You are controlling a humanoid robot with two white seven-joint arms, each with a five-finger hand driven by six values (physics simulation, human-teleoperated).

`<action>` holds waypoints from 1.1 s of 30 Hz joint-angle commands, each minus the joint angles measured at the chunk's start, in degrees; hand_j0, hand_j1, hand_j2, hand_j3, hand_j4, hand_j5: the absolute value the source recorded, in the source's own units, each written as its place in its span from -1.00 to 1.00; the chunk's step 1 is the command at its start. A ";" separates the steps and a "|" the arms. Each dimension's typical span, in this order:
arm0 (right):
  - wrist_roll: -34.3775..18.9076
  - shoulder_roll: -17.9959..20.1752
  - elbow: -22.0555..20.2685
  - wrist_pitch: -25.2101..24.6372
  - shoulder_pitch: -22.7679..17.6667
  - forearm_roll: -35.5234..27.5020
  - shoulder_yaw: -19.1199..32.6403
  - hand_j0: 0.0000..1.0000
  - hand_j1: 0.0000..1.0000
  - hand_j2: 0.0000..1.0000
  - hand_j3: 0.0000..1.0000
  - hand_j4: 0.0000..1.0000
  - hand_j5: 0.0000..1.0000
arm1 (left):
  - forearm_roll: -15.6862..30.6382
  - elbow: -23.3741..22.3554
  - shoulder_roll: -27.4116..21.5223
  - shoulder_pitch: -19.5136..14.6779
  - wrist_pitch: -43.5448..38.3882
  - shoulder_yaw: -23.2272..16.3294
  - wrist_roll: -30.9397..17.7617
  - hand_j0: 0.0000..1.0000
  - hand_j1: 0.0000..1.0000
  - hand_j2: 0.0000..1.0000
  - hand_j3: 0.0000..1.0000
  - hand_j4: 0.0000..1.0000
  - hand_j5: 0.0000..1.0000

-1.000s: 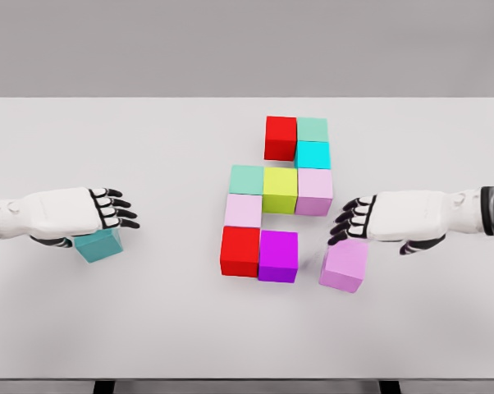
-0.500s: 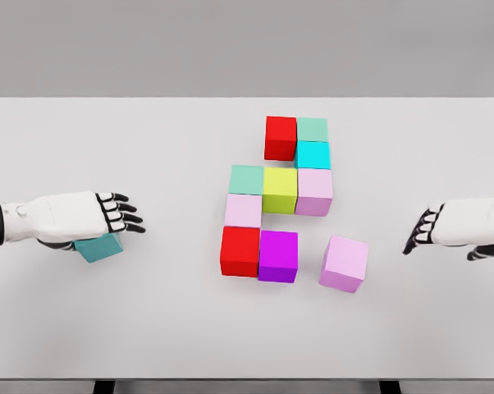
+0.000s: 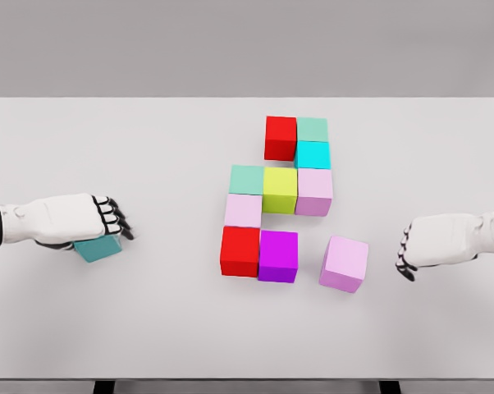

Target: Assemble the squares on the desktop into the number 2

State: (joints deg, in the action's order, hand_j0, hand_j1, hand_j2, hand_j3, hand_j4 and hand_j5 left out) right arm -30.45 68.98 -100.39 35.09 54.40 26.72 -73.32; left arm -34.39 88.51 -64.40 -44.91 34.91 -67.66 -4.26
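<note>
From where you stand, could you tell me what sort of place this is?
Probably a simulated tabletop test bench, not a real room: a plain white table against a blank grey backdrop, flat-coloured cubes such as the red cube and the loose pink cube, nothing else.

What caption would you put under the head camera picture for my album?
Colored cubes nearly form a 2 on the white table; left robot hand covers a teal cube, pink cube sits loose.

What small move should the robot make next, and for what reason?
Probably slide the loose pink cube left against the purple cube. It lies tilted, with a gap between them, so the bottom row of the 2 is unfinished. The right hand is nearest but apart from it.
</note>
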 commanded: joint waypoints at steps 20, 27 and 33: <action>-0.05 -4.38 -0.07 -0.09 0.00 1.58 -0.60 -0.16 -0.16 -0.16 -0.16 -0.16 -0.16 | -0.86 -6.07 5.16 -3.25 0.09 0.07 -0.22 0.02 0.02 0.02 0.02 0.02 0.02; -0.75 -6.32 0.81 -0.09 0.00 1.58 -0.68 -0.16 -0.16 -0.16 -0.16 -0.16 -0.16 | -1.21 -8.97 8.67 -5.71 0.09 0.07 -0.31 0.02 0.02 0.02 0.02 0.02 0.02; -0.84 -6.41 0.90 -0.09 0.00 1.58 -0.60 -0.16 -0.16 -0.16 -0.16 -0.16 -0.16 | -1.73 -12.84 12.54 -8.53 0.09 -0.11 -0.31 0.02 0.02 0.02 0.02 0.02 0.02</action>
State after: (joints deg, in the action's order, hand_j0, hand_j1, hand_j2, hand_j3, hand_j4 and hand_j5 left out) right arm -31.24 62.67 -99.55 35.09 54.40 28.46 -73.96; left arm -36.27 76.92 -53.00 -53.53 35.04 -67.76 -4.51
